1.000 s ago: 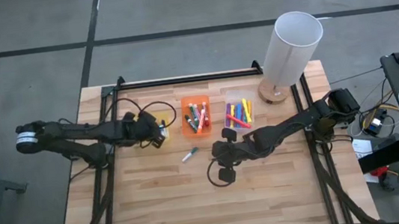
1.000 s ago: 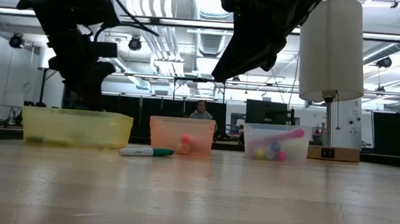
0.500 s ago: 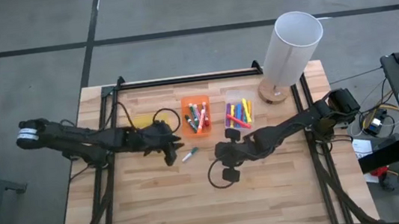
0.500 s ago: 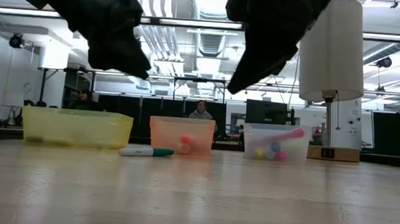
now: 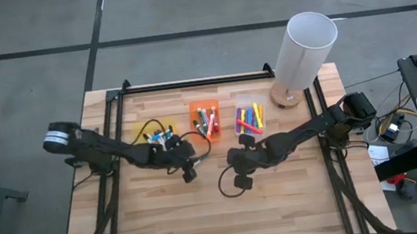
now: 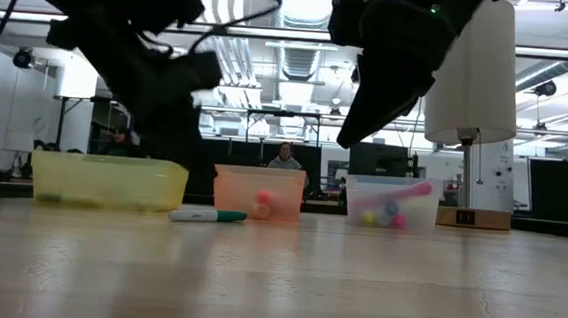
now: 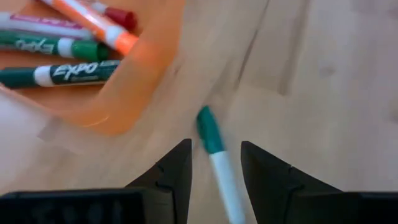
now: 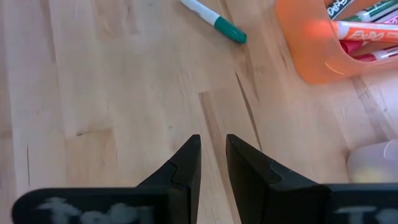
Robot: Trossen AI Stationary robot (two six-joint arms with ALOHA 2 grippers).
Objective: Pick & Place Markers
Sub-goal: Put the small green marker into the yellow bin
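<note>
A white-barrelled marker with a green cap (image 7: 210, 132) lies flat on the wood table, just in front of the orange bin (image 5: 205, 122); it also shows in the low view as the marker (image 6: 208, 215) and in the right wrist view as the marker (image 8: 214, 17). My left gripper (image 7: 214, 146) is part open and still well above it, its fingers not yet around the barrel. My right gripper (image 5: 232, 161) hovers to the marker's right, its fingers a narrow gap apart, holding nothing. Several more markers (image 5: 206, 120) lie in the bins.
Three small bins stand in a row at the far middle: yellow (image 5: 152, 131), orange, and clear (image 5: 250, 118) with coloured markers. A tall white lamp (image 5: 305, 49) stands at the far right corner. A loose black cable (image 5: 228, 184) loops below my right gripper. Bare wood lies toward the near edge.
My left gripper has swung from over the yellow bin toward the table's right and near side, and is now well above the green-capped marker. The marker has stayed where it was. My right gripper has kept almost still.
</note>
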